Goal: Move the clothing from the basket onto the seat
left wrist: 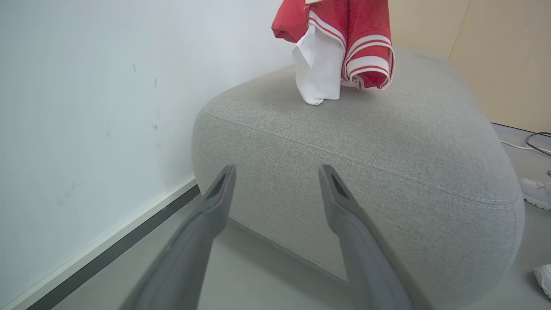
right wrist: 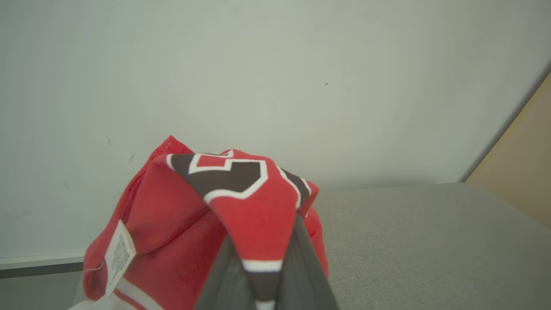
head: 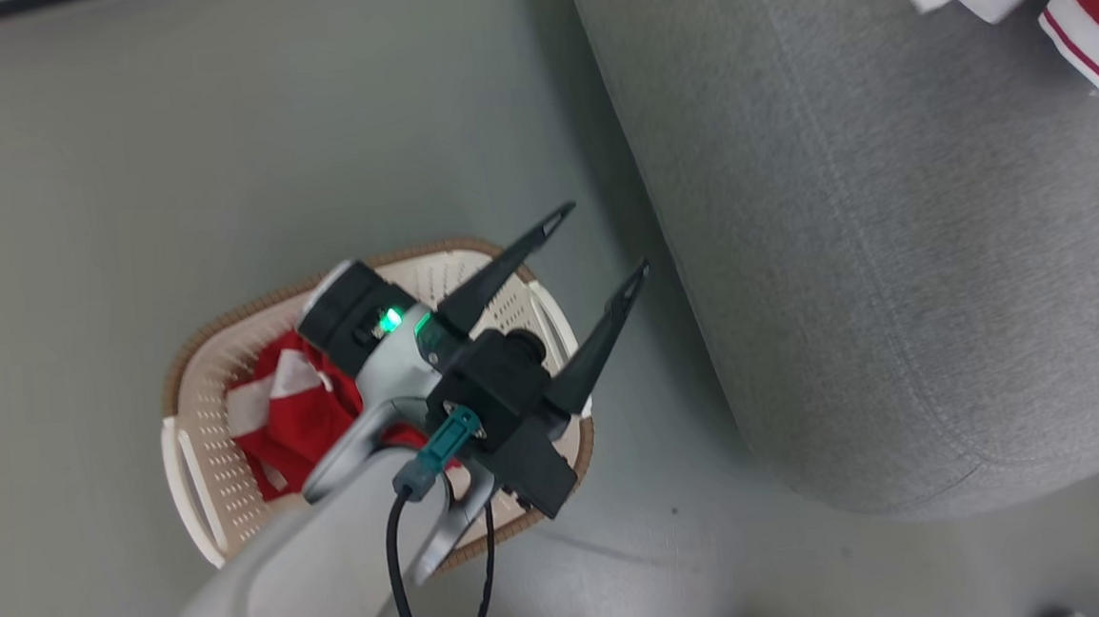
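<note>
On the floor at left, the basket (head: pixel 200 444) holds one red garment (head: pixel 294 415) beneath the left gripper (head: pixel 603 239), its jaws wide apart and empty. At right, over the grey seat (head: pixel 888 230), the right gripper (right wrist: pixel 264 258), jaws clamped on the numbered jersey (right wrist: pixel 241 202), dangles it, hem apparently brushing the cushion.

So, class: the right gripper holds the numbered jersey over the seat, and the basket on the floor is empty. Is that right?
No. The basket is not empty: the head view shows a red garment lying in it. The right gripper does hold the numbered jersey over the seat.
</note>
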`<state>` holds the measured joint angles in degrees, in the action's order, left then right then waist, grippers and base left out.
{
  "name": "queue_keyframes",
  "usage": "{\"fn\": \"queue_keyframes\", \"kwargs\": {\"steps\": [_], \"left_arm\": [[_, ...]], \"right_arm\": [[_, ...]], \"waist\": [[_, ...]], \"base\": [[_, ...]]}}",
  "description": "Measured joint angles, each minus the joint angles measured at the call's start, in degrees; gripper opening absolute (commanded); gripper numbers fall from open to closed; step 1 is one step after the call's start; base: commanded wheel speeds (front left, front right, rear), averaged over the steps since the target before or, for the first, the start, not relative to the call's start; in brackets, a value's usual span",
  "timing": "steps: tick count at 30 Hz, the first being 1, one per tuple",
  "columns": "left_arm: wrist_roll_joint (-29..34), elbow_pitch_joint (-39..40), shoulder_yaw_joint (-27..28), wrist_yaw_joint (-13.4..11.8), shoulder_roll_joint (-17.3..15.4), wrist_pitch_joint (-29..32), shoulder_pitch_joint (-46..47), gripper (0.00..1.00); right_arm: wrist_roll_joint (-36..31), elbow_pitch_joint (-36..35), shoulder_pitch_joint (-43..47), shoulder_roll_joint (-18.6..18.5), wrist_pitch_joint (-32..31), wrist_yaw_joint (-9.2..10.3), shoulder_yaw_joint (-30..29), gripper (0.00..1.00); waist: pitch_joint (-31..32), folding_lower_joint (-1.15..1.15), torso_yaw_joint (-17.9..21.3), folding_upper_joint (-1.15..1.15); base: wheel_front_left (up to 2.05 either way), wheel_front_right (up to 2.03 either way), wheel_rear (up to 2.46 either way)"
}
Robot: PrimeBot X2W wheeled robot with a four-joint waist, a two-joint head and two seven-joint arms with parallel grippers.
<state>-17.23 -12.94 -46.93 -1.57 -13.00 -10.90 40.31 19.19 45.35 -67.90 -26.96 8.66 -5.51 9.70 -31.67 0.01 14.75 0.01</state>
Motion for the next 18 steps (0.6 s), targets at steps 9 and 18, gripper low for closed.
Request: {"fn": "queue_keyframes", "kwargs": {"steps": [9, 18], "left_arm": [[1.56, 1.47, 0.12, -0.01, -1.45, 1.24, 3.15, 1.00], [2.80, 0.91, 0.05, 0.00, -1.82, 1.15, 3.46, 1.00]], "right_arm": [[0.31, 6.70, 0.27, 4.86, 2.60, 0.46, 0.68, 0.00], [0.54, 11.41, 0.44, 6.46, 4.55, 0.11, 1.40, 1.00]], "waist": [[-6.81, 0.00, 0.92, 0.00], [-8.11, -0.01, 2.45, 0.00]], "base": [[0.00, 0.00, 0.00], [0.00, 0.00, 0.00]]}}
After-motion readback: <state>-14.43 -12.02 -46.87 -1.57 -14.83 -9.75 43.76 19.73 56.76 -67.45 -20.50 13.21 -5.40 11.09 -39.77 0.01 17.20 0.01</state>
